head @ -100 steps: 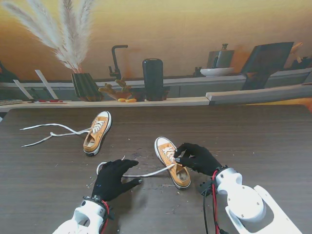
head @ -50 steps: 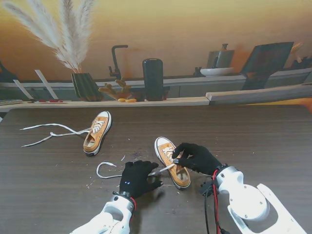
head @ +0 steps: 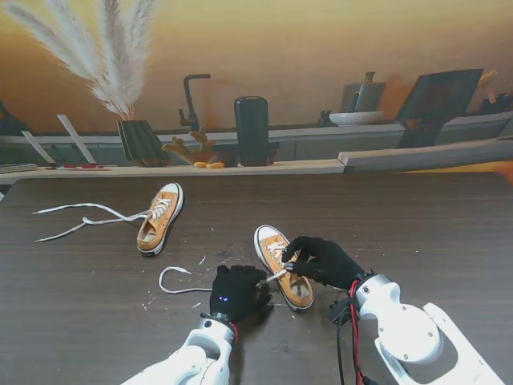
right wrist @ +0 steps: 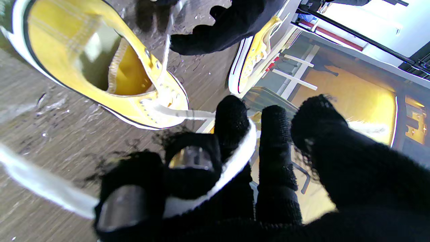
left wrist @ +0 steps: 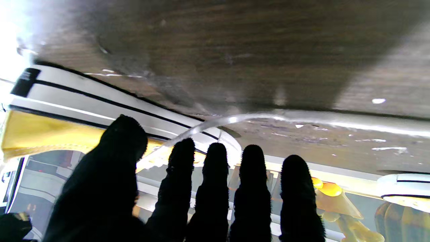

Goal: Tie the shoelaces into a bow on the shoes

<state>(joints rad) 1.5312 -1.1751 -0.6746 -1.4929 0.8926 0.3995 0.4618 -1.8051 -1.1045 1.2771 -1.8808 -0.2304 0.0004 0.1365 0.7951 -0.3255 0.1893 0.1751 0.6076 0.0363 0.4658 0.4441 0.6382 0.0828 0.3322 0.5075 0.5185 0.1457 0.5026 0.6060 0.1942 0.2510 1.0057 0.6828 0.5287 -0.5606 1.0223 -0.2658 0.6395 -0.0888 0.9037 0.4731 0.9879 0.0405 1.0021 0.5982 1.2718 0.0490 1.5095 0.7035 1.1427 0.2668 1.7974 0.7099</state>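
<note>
Nearest to you, the left hand sits just left of the near shoe, palm down. In its wrist view the fingers lie side by side and extended, and the left lace end arches across in front of the fingertips. Whether thumb and forefinger actually pinch the lace cannot be told from these views. The lace trails leftward from this hand in a slack curve on the table, so that side carries no tension.

The right hand rests on the right side of the same shoe, over the eyelets. Its wrist view shows the other lace end threaded between curled fingers and held there, running taut back to the shoe's eyelets. Judge this as an anchor: one end is held so the other can be crossed over it. No knot or loop is visible yet.

Farther from you and to the left, the second shoe lies with its laces spread loose on the table, untied.
</note>
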